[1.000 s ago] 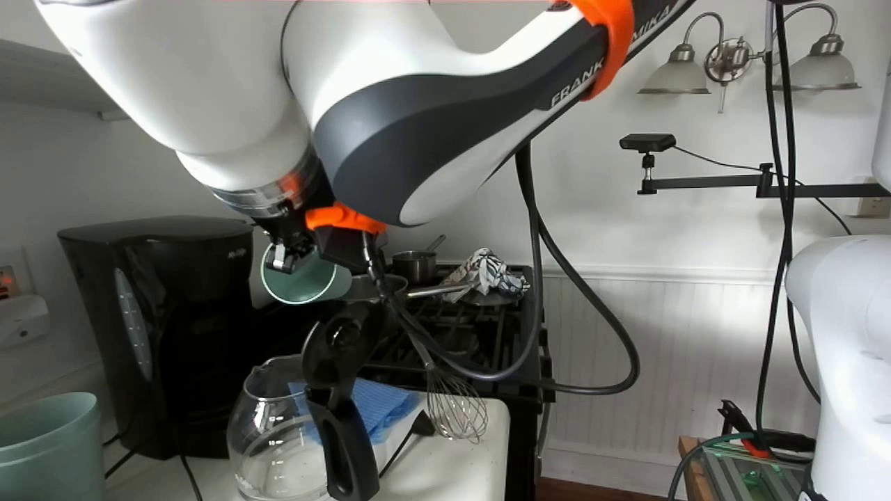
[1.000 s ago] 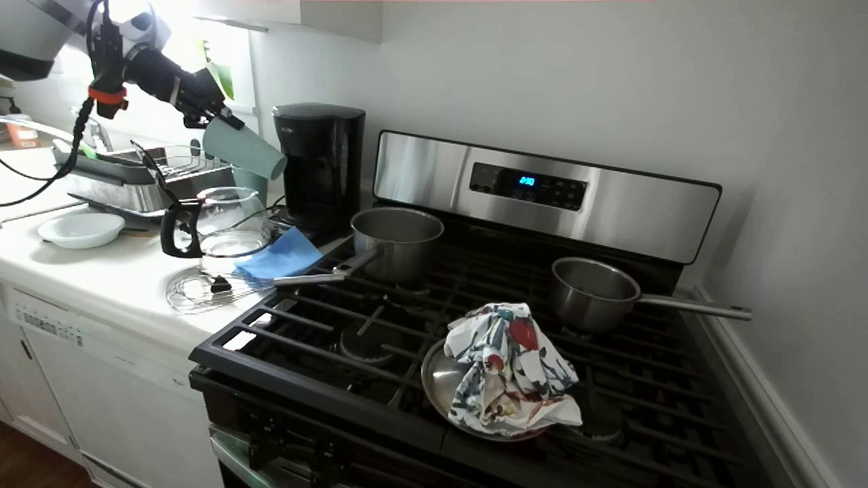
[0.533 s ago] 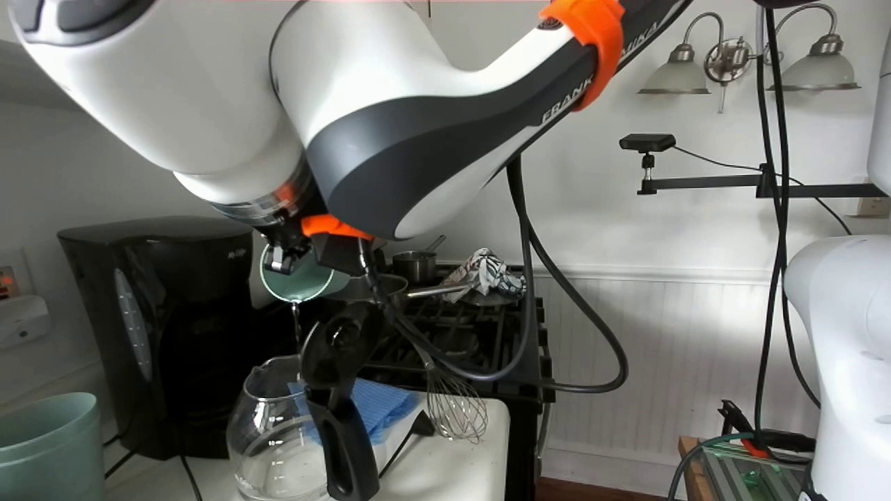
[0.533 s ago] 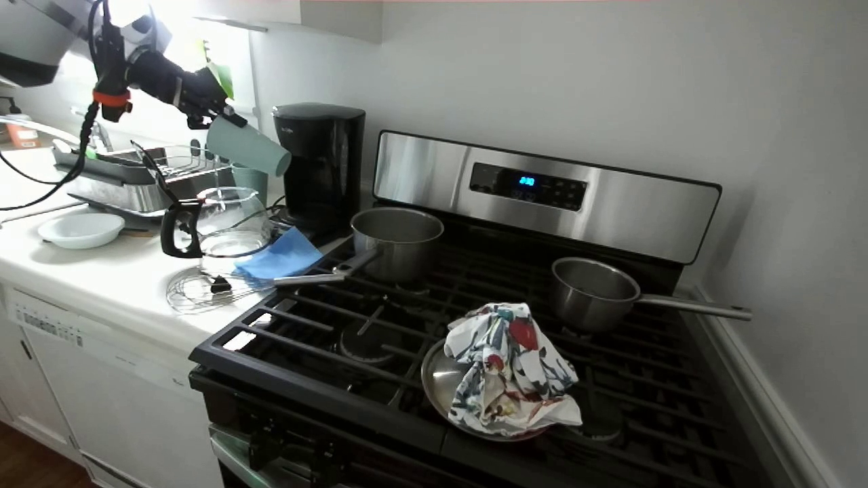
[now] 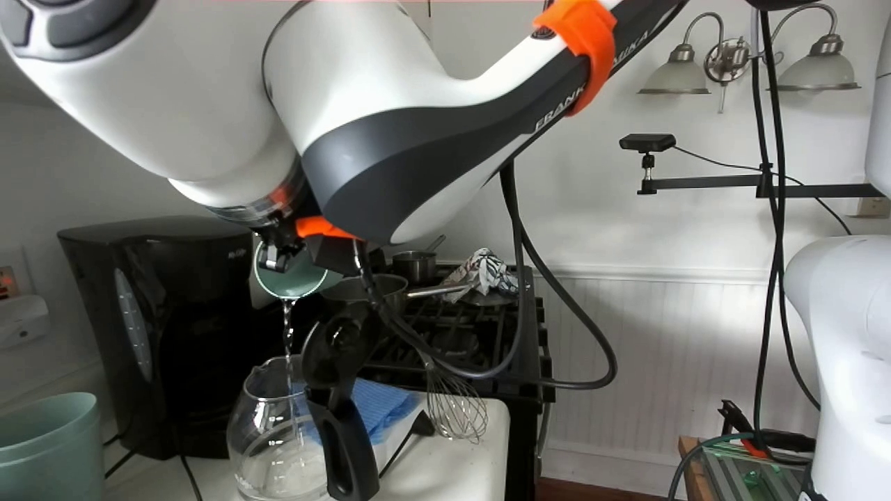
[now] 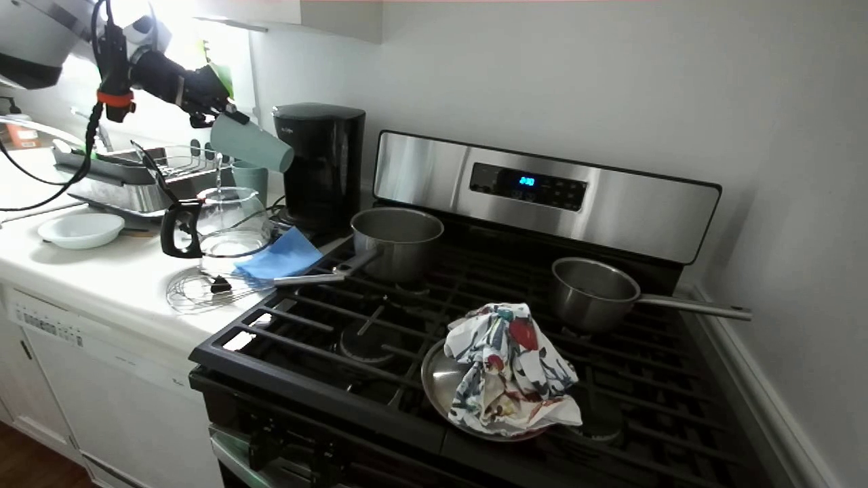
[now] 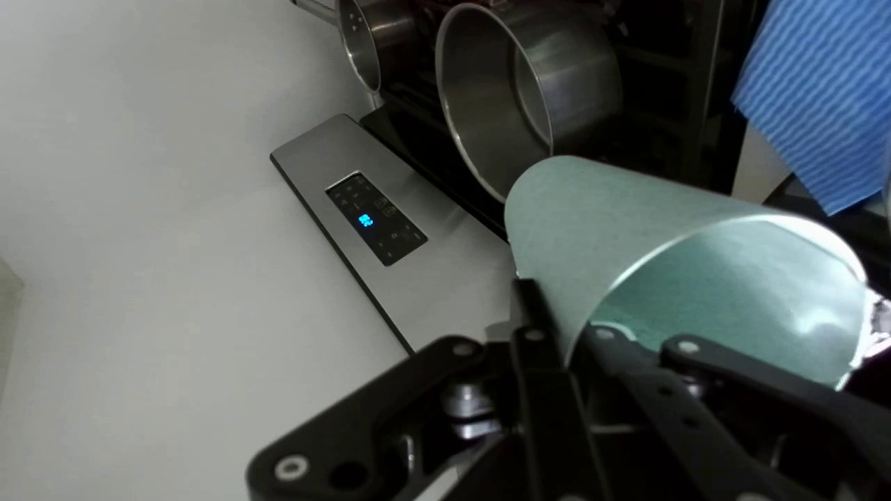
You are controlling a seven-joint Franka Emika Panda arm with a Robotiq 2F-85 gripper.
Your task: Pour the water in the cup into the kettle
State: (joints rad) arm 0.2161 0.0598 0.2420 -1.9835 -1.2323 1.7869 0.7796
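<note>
My gripper (image 5: 280,260) is shut on the wall of the pale teal cup (image 5: 299,280), one finger inside and one outside, as the wrist view shows (image 7: 569,339). The cup is tilted mouth-down toward the carafe, in the air; it also shows in the wrist view (image 7: 647,209) and an exterior view (image 6: 249,144). A stream of water (image 5: 287,327) falls from its rim into the glass carafe (image 5: 268,442), also seen in an exterior view (image 6: 234,220). The carafe stands on the counter, its black lid (image 5: 342,337) raised, its black handle facing front. No separate dark black kettle shows.
A larger teal container (image 5: 49,445) stands left of the black coffee maker (image 5: 167,327). A blue cloth (image 6: 288,252) and whisk (image 6: 203,291) lie beside the carafe. Pots (image 6: 397,237) stand on the stove. A white bowl (image 6: 83,229) and dish rack (image 6: 139,181) are farther along.
A second ago no water fell; a thin stream then began, and now a thicker stream reaches into the carafe. The cup shifted slightly and the gripper rose a little. The carafe has not moved.
</note>
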